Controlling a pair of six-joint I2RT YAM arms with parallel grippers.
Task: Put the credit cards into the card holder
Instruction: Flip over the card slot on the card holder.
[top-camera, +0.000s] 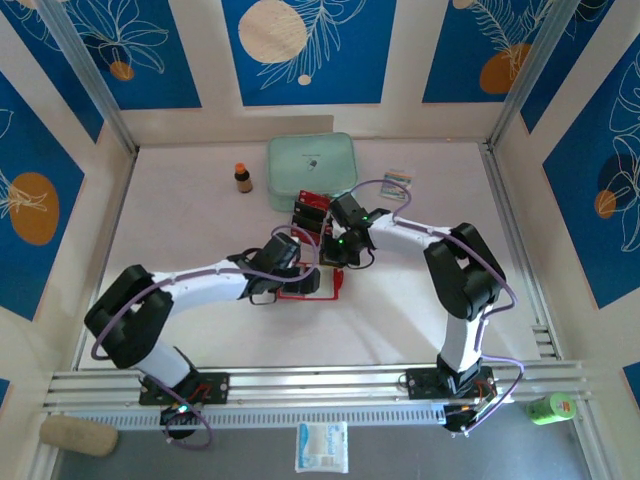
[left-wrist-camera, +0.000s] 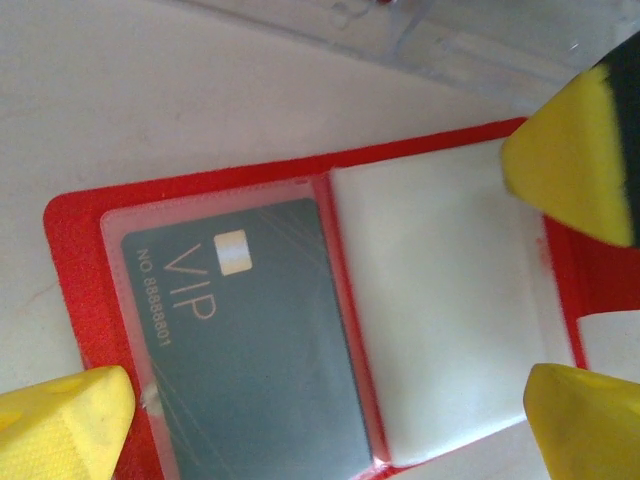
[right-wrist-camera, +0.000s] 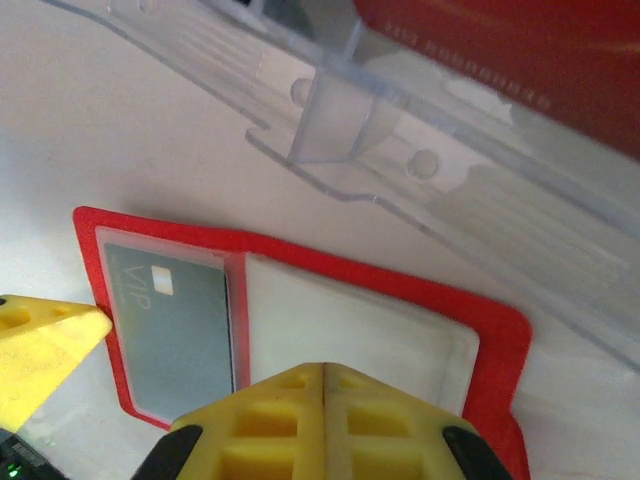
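The red card holder lies open on the table, seen also from above and in the right wrist view. A dark grey-green VIP card sits inside its left clear pocket; the pale right pocket is empty. My left gripper is open, its yellow fingers straddling the holder. My right gripper is shut with nothing visible between its tips, which hover over the empty pocket. Red credit cards rest in a clear plastic stand just behind the holder.
A large mint-green case stands at the back, with a small brown bottle to its left and a pale striped packet to its right. The card stack is close behind both grippers.
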